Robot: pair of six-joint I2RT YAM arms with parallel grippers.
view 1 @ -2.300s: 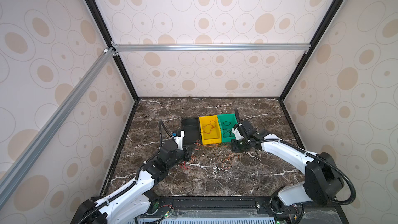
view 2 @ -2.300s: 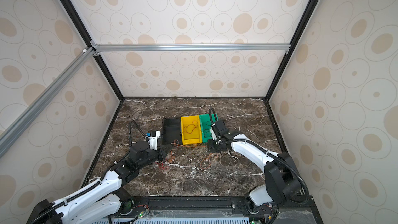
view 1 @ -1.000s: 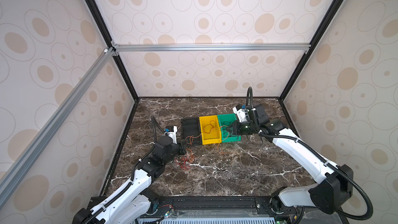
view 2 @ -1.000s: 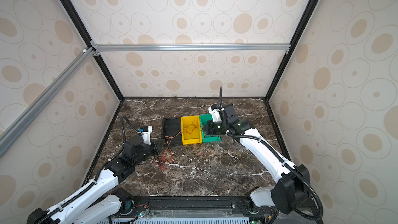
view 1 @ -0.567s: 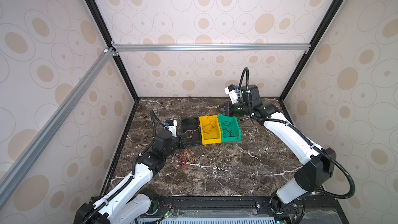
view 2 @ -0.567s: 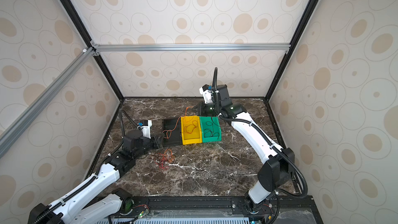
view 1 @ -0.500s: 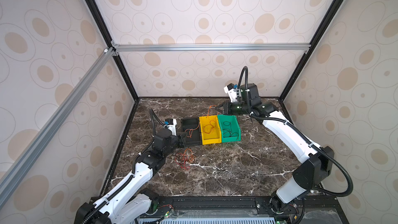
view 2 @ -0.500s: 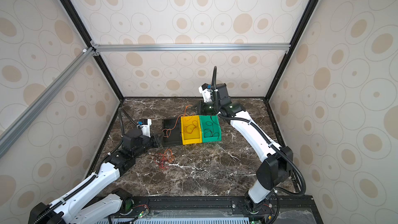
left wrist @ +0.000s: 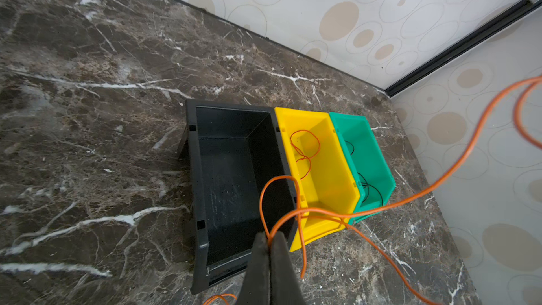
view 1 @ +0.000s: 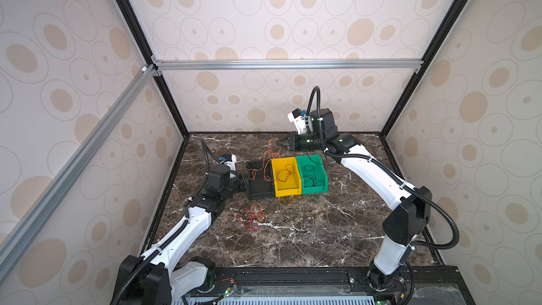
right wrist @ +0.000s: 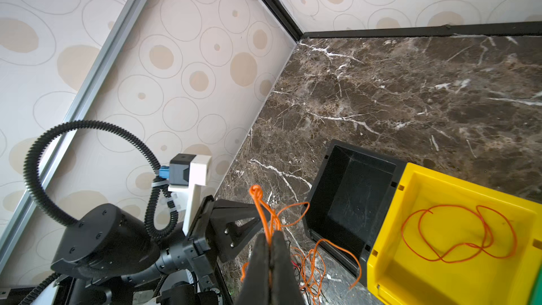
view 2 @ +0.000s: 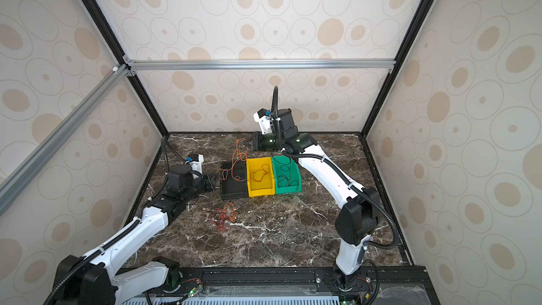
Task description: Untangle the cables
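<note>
The right gripper point(view 1: 281, 143) is clamped shut on an orange cable point(view 1: 265, 161), the strand nipped between its tips. It now sits high at the back, beyond the bins, whereas a couple of seconds ago it was low in front of the green bin point(view 1: 312, 190). The left gripper point(view 1: 245, 178) is also pressed shut on another part of the same cable. It has drawn back from the heap to the left edge of the black bin point(view 1: 259, 190). The cable now hangs between them in slack loops over the black bin and a corner of the yellow bin point(view 1: 286, 193), and it looks lifted clear of the heap. The right wrist view shows a small knot point(right wrist: 256, 192) just past the fingertips, so the strand is probably not yet fully straight. The other cables point(view 1: 250, 215), red, orange and black, lie bunched on the table point(view 1: 293, 230) in front of the black bin. One reddish strand is in the yellow bin and a black one in the green. One cable seems nearly separated, while the heap has yet to be sorted.
</note>
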